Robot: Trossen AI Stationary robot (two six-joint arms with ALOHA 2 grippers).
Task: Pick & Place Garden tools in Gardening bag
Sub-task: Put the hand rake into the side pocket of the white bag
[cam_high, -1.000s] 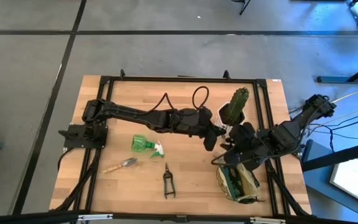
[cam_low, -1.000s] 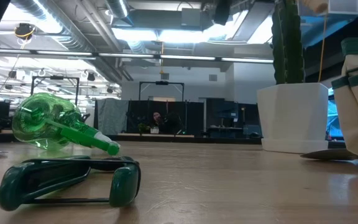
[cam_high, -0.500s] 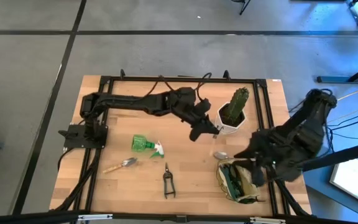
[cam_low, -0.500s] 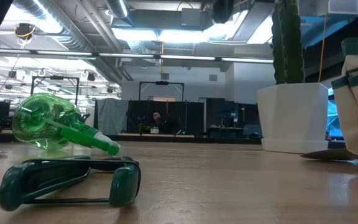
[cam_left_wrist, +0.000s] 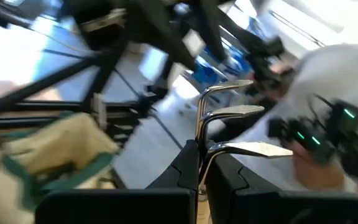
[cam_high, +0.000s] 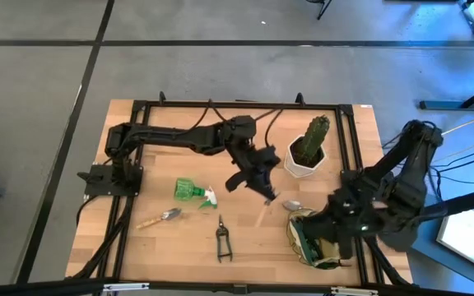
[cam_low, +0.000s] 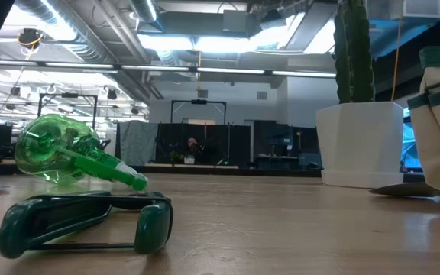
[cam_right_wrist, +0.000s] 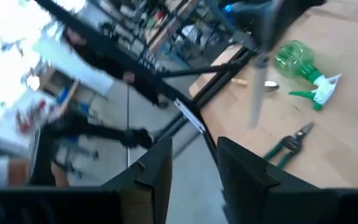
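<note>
Hand rake [cam_left_wrist: 241, 149] is pinched in left gripper [cam_high: 257, 185] above mid-table, near bag [cam_high: 303, 247]. Jaws are shut tight on thin steel: stiff, light, slick, likely to swivel. The wooden handle would grip better. Right gripper [cam_high: 340, 234] hovers over bag, fingers apart, empty. Left wrist view shows the grip; high view blurs it but shows bottle [cam_high: 189, 189] and shears [cam_high: 221, 240] lying loose.

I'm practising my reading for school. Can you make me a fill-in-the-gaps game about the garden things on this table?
1. The spray bottle lying on the table is coloured ___.
2. The cactus stands in a white ___.
3. The pruning shears lie between the wooden-handled trowel and the gardening ___.

Missing words: green; pot; bag.
</note>
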